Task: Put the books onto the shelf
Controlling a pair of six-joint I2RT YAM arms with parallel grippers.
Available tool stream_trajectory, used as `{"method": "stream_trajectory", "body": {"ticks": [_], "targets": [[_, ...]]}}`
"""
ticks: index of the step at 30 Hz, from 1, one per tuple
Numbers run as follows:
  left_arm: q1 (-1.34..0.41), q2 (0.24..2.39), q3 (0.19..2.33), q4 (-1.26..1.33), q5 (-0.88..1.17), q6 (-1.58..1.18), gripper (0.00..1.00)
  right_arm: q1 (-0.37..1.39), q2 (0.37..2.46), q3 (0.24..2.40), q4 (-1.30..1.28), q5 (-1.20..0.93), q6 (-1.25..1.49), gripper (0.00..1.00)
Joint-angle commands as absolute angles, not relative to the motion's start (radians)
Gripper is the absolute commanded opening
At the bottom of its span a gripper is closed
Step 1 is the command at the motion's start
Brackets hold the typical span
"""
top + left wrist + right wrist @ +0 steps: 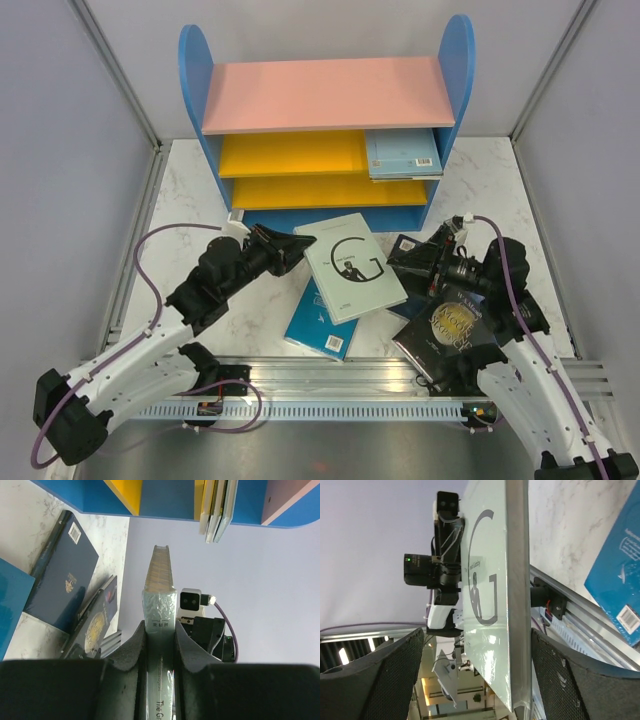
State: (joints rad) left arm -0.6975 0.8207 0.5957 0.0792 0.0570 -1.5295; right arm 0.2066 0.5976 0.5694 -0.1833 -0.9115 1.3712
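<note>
Closest in, the dark fingers (131,652) of my left tool (160,635) are clamped narrow on one edge of the grey-white book (159,610) with the big G, one finger on each face. Seen from above, it sits between my two tools, cover up, in front of the shelf (195,70). My right tool (477,635) stands wide around the opposite edge: one pad is well off the cover, the other just beside the back face, and I cannot tell if it touches. Beneath, the teal book (318,322) lies flat on the counter (190,190), with the black-and-gold book (445,330) by my right arm. A pale blue book (403,152) occupies the right end of the upper yellow board (290,155); leftward the board is bare
</note>
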Motion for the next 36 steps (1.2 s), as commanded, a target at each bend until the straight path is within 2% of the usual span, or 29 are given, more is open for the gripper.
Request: {"method": "stream_trajectory", "body": {"ticks": [1, 9, 12, 15, 18, 21, 25, 30, 36], "targets": [[-0.703, 0.766, 0.6, 0.247, 0.003, -1.628, 0.02, 0.235, 0.58, 0.545, -0.035, -0.877, 1.542, 0.85], [-0.703, 0.776, 0.591, 0.256, 0.003, -1.625, 0.02, 0.311, 0.543, 0.476, 0.209, -0.848, 1.749, 0.77], [-0.703, 0.787, 0.598, 0.256, -0.018, -1.615, 0.02, 0.34, 0.543, 0.479, 0.216, -0.831, 1.763, 0.67], [-0.703, 0.788, 0.598, 0.252, -0.026, -1.609, 0.02, 0.353, 0.537, 0.497, 0.215, -0.816, 1.775, 0.53], [-0.703, 0.776, 0.604, 0.223, -0.052, -1.595, 0.02, 0.356, 0.537, 0.523, 0.195, -0.818, 1.773, 0.48], [-0.703, 0.764, 0.63, 0.161, -0.077, -1.566, 0.02, 0.357, 0.531, 0.541, 0.15, -0.818, 1.755, 0.44], [-0.703, 0.758, 0.678, 0.092, -0.101, -1.528, 0.02, 0.357, 0.523, 0.563, 0.062, -0.824, 1.711, 0.46], [-0.703, 0.772, 0.738, 0.011, -0.11, -1.447, 0.02, 0.36, 0.541, 0.643, -0.205, -0.824, 1.524, 0.46], [-0.703, 0.775, 0.75, -0.02, -0.121, -1.43, 0.02, 0.368, 0.543, 0.652, -0.252, -0.805, 1.512, 0.42]]}}
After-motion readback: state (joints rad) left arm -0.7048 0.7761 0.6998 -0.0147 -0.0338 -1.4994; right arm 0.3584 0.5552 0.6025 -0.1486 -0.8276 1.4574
